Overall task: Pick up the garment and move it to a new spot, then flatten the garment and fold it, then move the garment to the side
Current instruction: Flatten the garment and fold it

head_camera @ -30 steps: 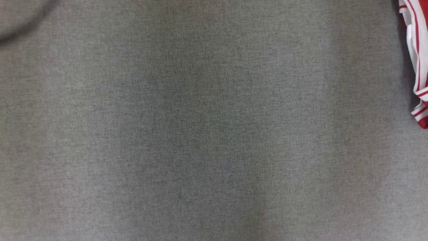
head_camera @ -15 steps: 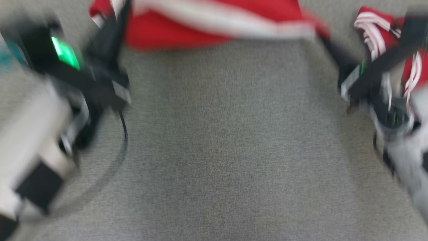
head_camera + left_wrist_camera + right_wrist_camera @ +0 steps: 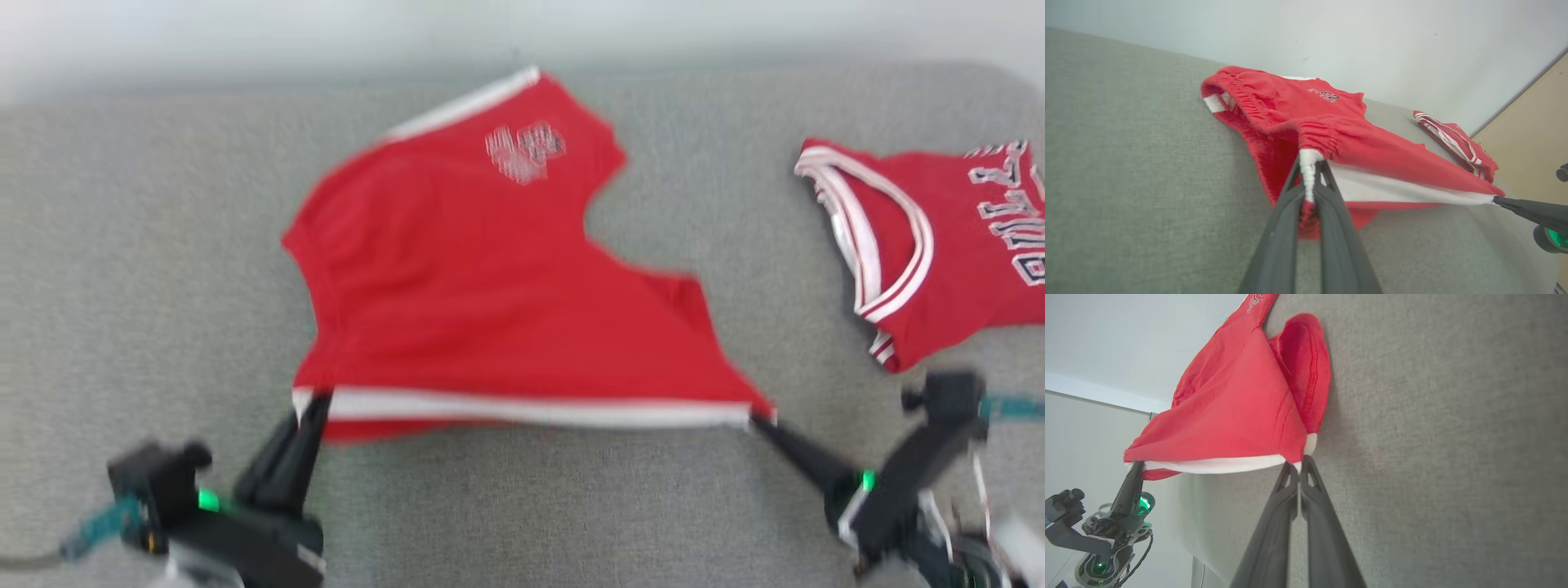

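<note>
Grey fabric-covered desk (image 3: 522, 506) running back to a pale wall (image 3: 1372, 41). The garment in work, a pair of red shorts (image 3: 490, 302), is lying to the robot's left of a red jersey (image 3: 931, 245), with a strip of bare fabric separating the two. The jersey is serving here as the landmark.

The left gripper (image 3: 314, 402) is pinching the corner of the shorts' white-banded edge farther from the jersey, its jaws closed tight on the cloth. The right gripper (image 3: 755, 420) is pinching the corner nearer the jersey, jaws likewise shut on it. Between them the white band is stretching taut and appears to be lifting slightly off the desk, while the far portion of the shorts is resting on the surface.

Progress, as judged: the pick-up is done, and the shorts are probably being laid out at their new spot, so the flattening is just beginning. One leg is bunching upward on the side nearer the jersey. Folding and the final move aside are both remaining.

Count: one pair of shorts, one jersey, two grippers, one desk.
</note>
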Tool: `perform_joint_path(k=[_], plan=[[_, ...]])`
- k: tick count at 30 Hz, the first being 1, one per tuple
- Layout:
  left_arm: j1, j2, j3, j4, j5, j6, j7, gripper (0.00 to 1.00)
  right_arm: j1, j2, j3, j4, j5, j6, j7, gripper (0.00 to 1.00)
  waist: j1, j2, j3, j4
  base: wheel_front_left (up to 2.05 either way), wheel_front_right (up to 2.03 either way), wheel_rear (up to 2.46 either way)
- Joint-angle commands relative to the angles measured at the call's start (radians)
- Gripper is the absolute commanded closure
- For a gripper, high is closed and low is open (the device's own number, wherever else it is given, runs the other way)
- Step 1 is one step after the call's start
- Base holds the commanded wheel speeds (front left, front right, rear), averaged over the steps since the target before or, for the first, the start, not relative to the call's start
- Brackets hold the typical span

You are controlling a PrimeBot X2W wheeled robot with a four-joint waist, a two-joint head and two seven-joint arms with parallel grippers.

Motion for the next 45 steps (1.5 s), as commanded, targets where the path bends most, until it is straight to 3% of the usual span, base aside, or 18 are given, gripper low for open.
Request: perform_joint_path(k=[1, 8, 12, 19, 34, 45], plan=[[0.044, -0.012, 0.019, -0.003, 0.01, 0.005, -0.003, 1.0, 0.044, -0.01, -0.001, -0.011, 0.007, 0.001, -0.002, 1.0, 0.0004, 0.0003, -0.082, 0.013, 0.0, 0.0, 0.0], [0.259, -0.048, 0.103, -0.021, 0.109, 0.028, -0.003, 1.0, 0.268, -0.021, -0.028, -0.088, 0.003, 0.001, -0.009, 1.0, 0.0004, 0.0003, -0.159, 0.025, 0.0, 0.0, 0.0], [0.347, -0.04, 0.12, -0.029, 0.168, 0.028, -0.003, 1.0, 0.378, -0.011, -0.037, -0.136, 0.008, 0.001, 0.011, 1.0, 0.0004, 0.0003, -0.182, 0.034, 0.0, 0.0, 0.0], [0.401, -0.074, 0.156, -0.04, 0.212, 0.022, -0.003, 1.0, 0.434, 0.023, -0.082, -0.176, -0.041, 0.001, 0.024, 1.0, 0.0004, 0.0003, -0.177, 0.031, 0.0, 0.0, 0.0], [0.246, -0.149, 0.21, -0.105, 0.277, -0.008, -0.003, 1.0, 0.163, 0.118, -0.245, -0.142, -0.204, 0.001, 0.097, 1.0, 0.0004, 0.0003, -0.133, 0.081, 0.0, 0.0, 0.0], [-0.072, -0.152, 0.123, 0.053, 0.2, -0.016, 0.014, 1.0, -0.31, 0.2, -0.249, 0.147, -0.353, 0.001, 0.22, 1.0, 0.0004, 0.0003, -0.007, 0.147, 0.0, 0.0, 0.0]])
